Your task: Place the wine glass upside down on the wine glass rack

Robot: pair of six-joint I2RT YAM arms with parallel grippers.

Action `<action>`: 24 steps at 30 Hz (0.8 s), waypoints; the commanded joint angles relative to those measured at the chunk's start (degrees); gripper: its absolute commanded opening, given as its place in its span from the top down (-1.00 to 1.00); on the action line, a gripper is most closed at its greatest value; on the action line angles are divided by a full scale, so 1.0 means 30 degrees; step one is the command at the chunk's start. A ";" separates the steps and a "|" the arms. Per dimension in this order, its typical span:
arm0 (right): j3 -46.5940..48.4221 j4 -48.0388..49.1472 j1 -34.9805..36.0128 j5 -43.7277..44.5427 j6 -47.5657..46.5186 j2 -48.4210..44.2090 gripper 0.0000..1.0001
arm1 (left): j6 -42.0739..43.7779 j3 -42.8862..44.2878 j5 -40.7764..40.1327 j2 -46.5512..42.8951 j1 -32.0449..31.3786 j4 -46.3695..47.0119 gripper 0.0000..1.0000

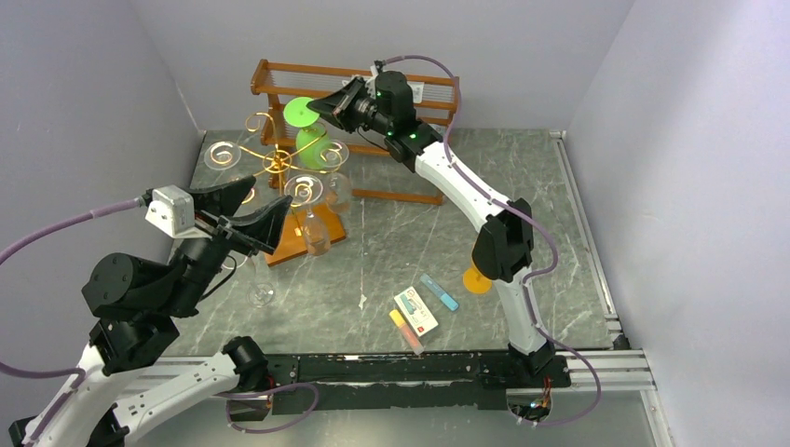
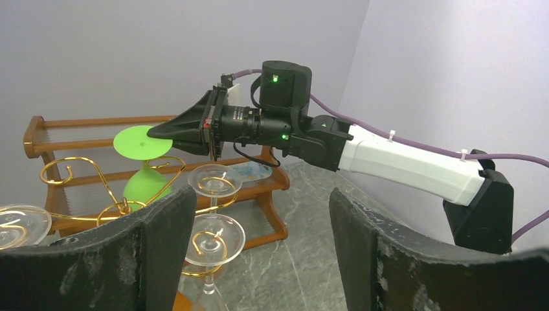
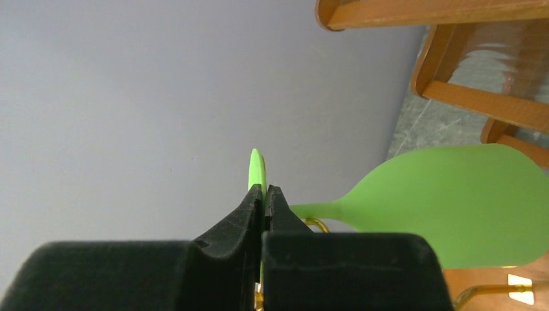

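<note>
The green wine glass (image 1: pixel 312 144) hangs upside down, foot up and bowl down, at the back of the gold wire wine glass rack (image 1: pixel 277 163). My right gripper (image 1: pixel 321 104) is shut on the edge of its flat foot; the right wrist view shows the gripper (image 3: pixel 264 191) pinching the thin green disc, with the bowl (image 3: pixel 453 201) to the right and a gold curl (image 3: pixel 317 223) just under the stem. In the left wrist view the glass (image 2: pixel 145 181) is next to a gold arm (image 2: pixel 71 162). My left gripper (image 1: pixel 269 196) (image 2: pixel 262 201) is open and empty in front of the rack.
Clear glasses (image 1: pixel 317 233) (image 2: pixel 210 236) hang upside down from other rack arms. The two-tier wooden shelf (image 1: pixel 354 84) stands behind the rack. Another clear glass (image 1: pixel 263 296) is by the left arm. A card box (image 1: pixel 415 310), a blue strip (image 1: pixel 439 291) and an orange disc (image 1: pixel 476 280) lie at front centre.
</note>
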 commanded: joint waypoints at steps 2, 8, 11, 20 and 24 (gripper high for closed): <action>0.1035 -0.0690 0.0037 -0.1572 -0.0474 0.0416 1.00 | -0.0184 -0.0049 -0.0375 -0.0184 0.0024 -0.0299 -0.58; 0.1771 -0.0931 0.0004 -0.2242 -0.0674 0.0921 1.00 | -0.0298 -0.0142 -0.1221 -0.0029 0.0040 -0.0412 -0.58; 0.2009 -0.0963 0.0015 -0.2420 -0.0705 0.1165 1.00 | -0.0777 -0.0172 -0.2726 0.0262 0.0036 -0.0605 -0.58; 0.2489 -0.0885 0.0005 -0.3093 -0.0809 0.1718 1.00 | -0.2264 0.0024 -0.6802 0.2027 0.0025 -0.2001 -0.58; 0.2039 -0.0526 0.0025 -0.3246 -0.0962 0.1379 1.00 | -0.2927 -0.0008 -0.8370 0.2347 0.0035 -0.2266 -0.59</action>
